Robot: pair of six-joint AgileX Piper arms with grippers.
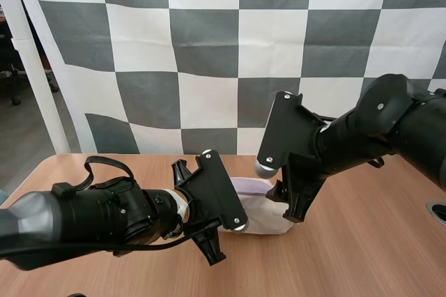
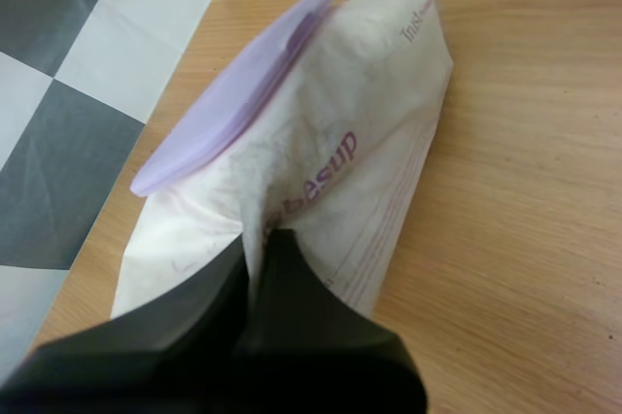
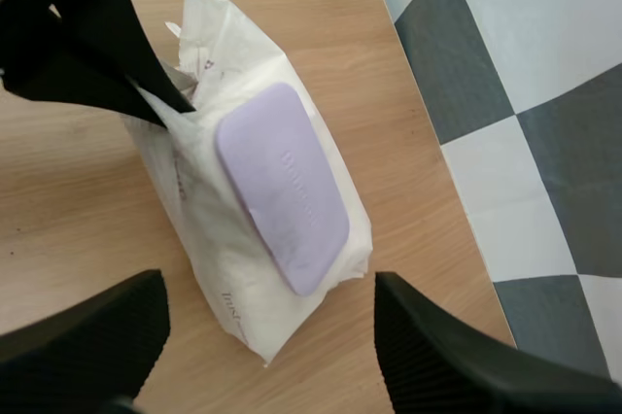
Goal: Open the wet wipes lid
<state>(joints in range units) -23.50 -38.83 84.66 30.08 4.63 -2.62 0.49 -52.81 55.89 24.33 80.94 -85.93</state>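
Black, two-fingered left gripper (image 2: 260, 245) sits at the left end of the pack. Its fingers are drawn close together and pinch a gathered fold of the white wrapper between their tips. From the right wrist view the same gripper shows as a dark wedge biting into that end of the pack, just beside the short edge of the lid.

The soft white plastic pack of wet wipes with purple print (image 1: 265, 217) lies on the light brown wooden table (image 1: 362, 241), lid side turned up and toward the table's far edge, which runs just beyond the pack. The wrapper is creased and puckered where the left fingers hold it. The pack's other end rests on the wood with its sealed seam flat.

The flat lilac rounded-rectangle plastic lid (image 3: 282, 187) sits in the middle of the pack's upper face. It lies shut, flush against the wrapper along its whole outline, with faint raised lettering down its centre.

Above the right end of the pack hangs the black right gripper (image 3: 270, 288), its fingers (image 3: 92, 336) spread wide. One stands to each side of the pack's end, with their inner faces turned toward each other and nothing held between them. Whether either finger touches the wrapper cannot be told.
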